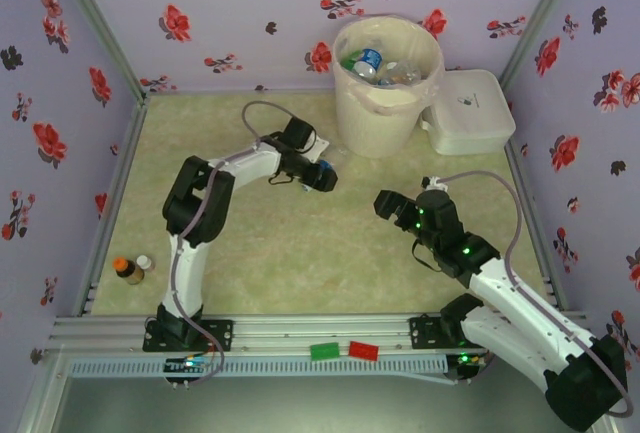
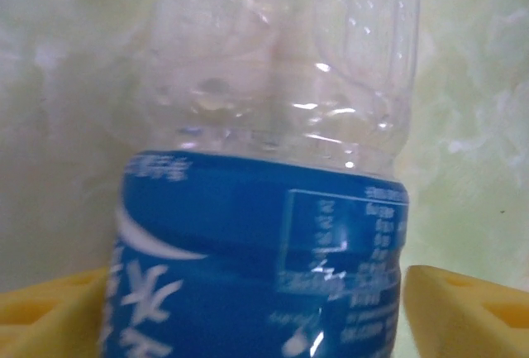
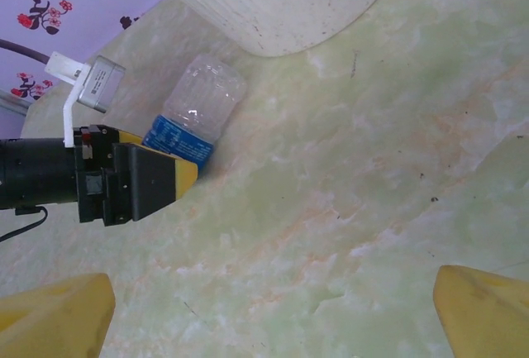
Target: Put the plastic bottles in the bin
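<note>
Along the upper edge of the overhead view we saw the tall round cream-white bin (image 1: 372, 128) with its thin pinkish liner. Several plastic bottles (image 1: 372, 61) already lay inside it, and a flat white lidded box (image 1: 470, 113) sat just to its right. At the left edge of the pale green marbled worktop (image 1: 300, 253) stood a small brown vial with an orange cap (image 1: 124, 269). Beside it was a smaller white-capped vial (image 1: 145, 264), and both were well apart from everything else. A green block (image 1: 324, 351) and a red block (image 1: 363, 350) sat on the rail at the bottom.

One clear plastic bottle with a blue label (image 3: 194, 118) lay on its side close to the foot of the bin, with only bare worktop between them. The left pincer (image 2: 256, 317) straddled that bottle at the label, one yellow finger (image 2: 463, 308) on each side and close against it. We could not tell whether they pressed it. The right pincer (image 3: 264, 317), right of centre in the overhead view, was spread wide, held nothing and hovered over bare worktop.
</note>
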